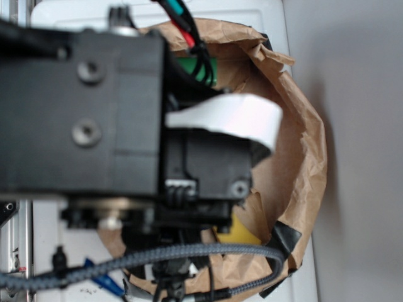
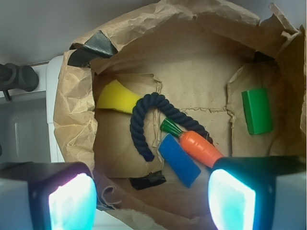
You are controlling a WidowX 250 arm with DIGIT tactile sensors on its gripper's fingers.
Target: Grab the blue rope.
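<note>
Brown paper bag (image 2: 76, 124) on a white bench, pincer (image 2: 153, 196) spread wide above it.

Inside, the blue rope (image 2: 140, 125) arcs left of centre, its bend touching a yellow piece (image 2: 116, 97), one end running behind the toy carrot (image 2: 199, 146) just beside a blue block (image 2: 179, 159). Descending over that crowded right end risks pinching the carrot or block instead; the soft rope might slip out.
</note>
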